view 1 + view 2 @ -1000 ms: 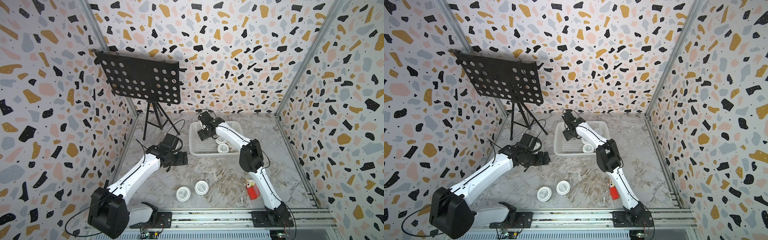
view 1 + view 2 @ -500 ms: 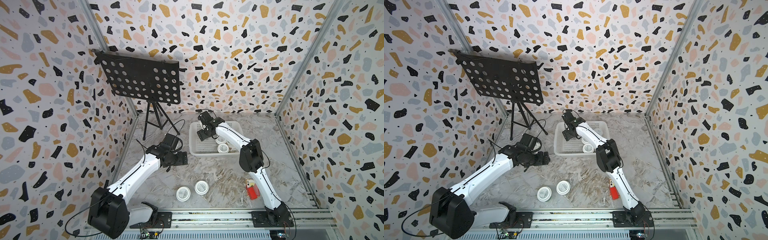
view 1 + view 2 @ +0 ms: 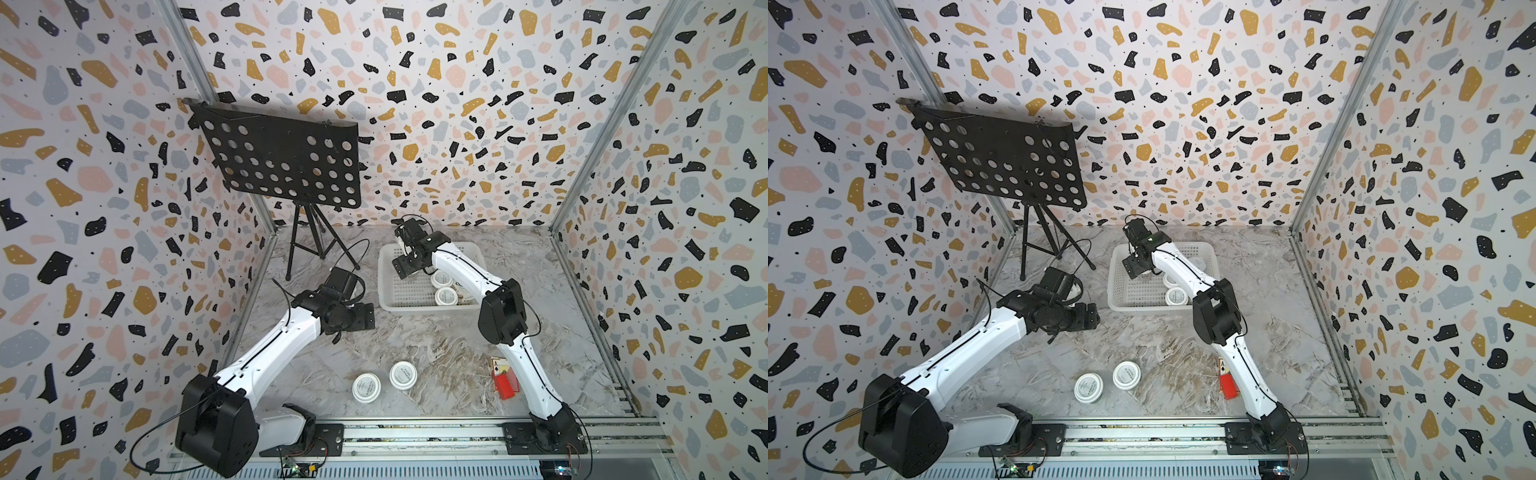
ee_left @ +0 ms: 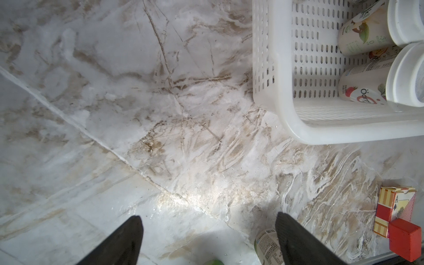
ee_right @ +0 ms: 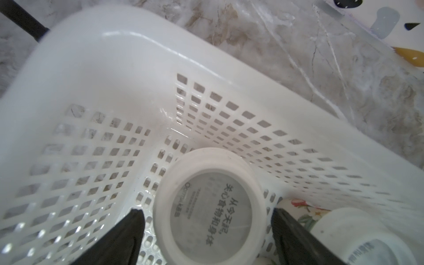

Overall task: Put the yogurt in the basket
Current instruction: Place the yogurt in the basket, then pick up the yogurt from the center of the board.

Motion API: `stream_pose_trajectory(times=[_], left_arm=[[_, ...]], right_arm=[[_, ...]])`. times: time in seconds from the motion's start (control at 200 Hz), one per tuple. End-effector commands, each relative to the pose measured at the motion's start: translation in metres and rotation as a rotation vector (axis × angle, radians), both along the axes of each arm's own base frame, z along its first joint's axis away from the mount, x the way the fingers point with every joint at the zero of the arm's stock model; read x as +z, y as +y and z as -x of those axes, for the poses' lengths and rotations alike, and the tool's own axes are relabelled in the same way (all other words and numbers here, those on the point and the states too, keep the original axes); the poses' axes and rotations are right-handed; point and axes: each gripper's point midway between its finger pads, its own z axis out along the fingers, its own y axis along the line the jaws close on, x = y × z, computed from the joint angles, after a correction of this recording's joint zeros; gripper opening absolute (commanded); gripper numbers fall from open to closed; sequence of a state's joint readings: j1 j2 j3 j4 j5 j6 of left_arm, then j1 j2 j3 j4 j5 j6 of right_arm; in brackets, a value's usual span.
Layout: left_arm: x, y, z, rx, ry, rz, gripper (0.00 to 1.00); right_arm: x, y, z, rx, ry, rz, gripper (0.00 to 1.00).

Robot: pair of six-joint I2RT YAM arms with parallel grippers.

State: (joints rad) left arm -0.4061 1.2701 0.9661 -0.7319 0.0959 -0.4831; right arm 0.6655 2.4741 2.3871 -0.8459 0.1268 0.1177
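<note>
The white basket [image 3: 384, 286] [image 3: 1142, 308] stands at the back middle of the table. My right gripper [image 5: 206, 213] [image 3: 402, 266] hangs open inside its far left corner. A white yogurt cup [image 5: 207, 206] stands on the basket floor between the spread fingers, with a gap on each side. More yogurt cups [image 3: 445, 296] [image 3: 1176, 296] stand in the basket near the arm. Two white-lidded yogurt cups [image 3: 366, 387] [image 3: 403, 375] sit on the table near the front. My left gripper [image 4: 207, 219] [image 3: 361, 318] is open and empty, above the table left of the basket [image 4: 321, 133].
A red playing-card box [image 3: 505, 382] [image 4: 394, 213] lies front right beside the right arm. A black perforated music stand [image 3: 282, 162] on a tripod stands at the back left. Patterned walls close in three sides. A metal rail [image 3: 415, 432] runs along the front edge.
The right gripper's jaws have spread wider around the cup in the basket. Neither arm has visibly shifted, and the cups on the table stay where they were.
</note>
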Motion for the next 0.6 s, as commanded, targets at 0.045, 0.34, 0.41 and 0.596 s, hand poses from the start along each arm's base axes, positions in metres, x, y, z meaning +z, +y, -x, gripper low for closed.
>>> stream_pose_trajectory(times=[0.045,0.34,0.41,0.596], left_arm=[[0.008,-0.001,-0.008,0.000,-0.035,0.001,0.94],[0.014,-0.001,-0.008,0.003,-0.049,0.014,0.94],[0.017,-0.002,-0.007,0.005,-0.057,0.023,0.93],[0.026,0.000,-0.005,0.015,-0.085,0.031,0.92]], right_arm=[[0.059,-0.003,0.003,0.005,-0.067,-0.054,0.92],[0.126,-0.023,0.040,0.007,-0.095,-0.110,0.90],[0.139,-0.030,0.061,0.023,-0.100,-0.125,0.90],[0.142,-0.044,0.143,0.123,-0.052,-0.131,0.88]])
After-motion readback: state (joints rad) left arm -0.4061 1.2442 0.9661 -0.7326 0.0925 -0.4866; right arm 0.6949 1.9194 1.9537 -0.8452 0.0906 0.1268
